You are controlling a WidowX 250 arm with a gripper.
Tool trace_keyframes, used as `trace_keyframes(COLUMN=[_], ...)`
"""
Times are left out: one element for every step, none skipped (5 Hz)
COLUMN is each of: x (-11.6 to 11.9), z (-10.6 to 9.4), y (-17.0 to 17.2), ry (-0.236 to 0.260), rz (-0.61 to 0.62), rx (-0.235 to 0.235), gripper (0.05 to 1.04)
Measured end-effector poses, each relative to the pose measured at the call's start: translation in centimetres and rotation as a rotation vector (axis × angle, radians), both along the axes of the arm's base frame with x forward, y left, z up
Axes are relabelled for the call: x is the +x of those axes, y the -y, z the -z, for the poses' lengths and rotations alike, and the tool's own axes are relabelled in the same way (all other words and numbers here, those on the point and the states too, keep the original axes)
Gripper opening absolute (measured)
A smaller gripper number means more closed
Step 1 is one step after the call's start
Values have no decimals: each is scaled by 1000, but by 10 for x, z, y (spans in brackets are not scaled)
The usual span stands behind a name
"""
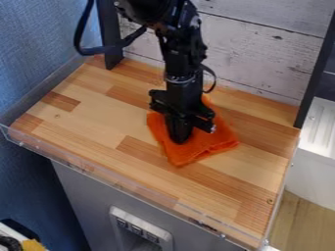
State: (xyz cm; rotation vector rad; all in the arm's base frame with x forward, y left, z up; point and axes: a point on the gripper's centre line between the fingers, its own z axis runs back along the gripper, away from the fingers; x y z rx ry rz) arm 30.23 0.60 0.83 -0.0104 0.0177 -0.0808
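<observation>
Fingers (177, 130) pointing straight down into the orange cloth (219, 140): that's what I see first in the camera view, though from where I stand I can't tell whether they are open, closed or pinching a bit of the fabric. They look like one dark shape, with the black gripper (179, 141) low over the cloth's middle, and the black robot arm (180, 59) coming down to it from beyond the back edge of the butcher-block countertop (98, 115).

The cloth lies on the countertop, a little to the right of its middle, well apart from the clear plastic rim (91, 169) along the countertop's front edge. It is rumpled rather than spread flat. One corner points towards the front of the countertop, another towards its right side, and a part behind the gripper looks bunched up.

As for how far things have got, I'd say the gripper is at the cloth, and that much is done. I see no part of the cloth hanging clear of the countertop, and whether there is a firm hold on it I can't make out. The creases are there to be smoothed, if flat is how anyone wants it.
</observation>
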Motion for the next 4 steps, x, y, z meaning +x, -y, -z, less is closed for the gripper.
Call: trace_keyframes(x=[-12,-13,-6,2], z=[-8,-31,-56,-76], y=[-9,-22,-41,-55], ry=[-54,-59,-49,-32], rz=[-57,-88,-116,-129], rx=[7,9,10,1], gripper=[231,483,783,992])
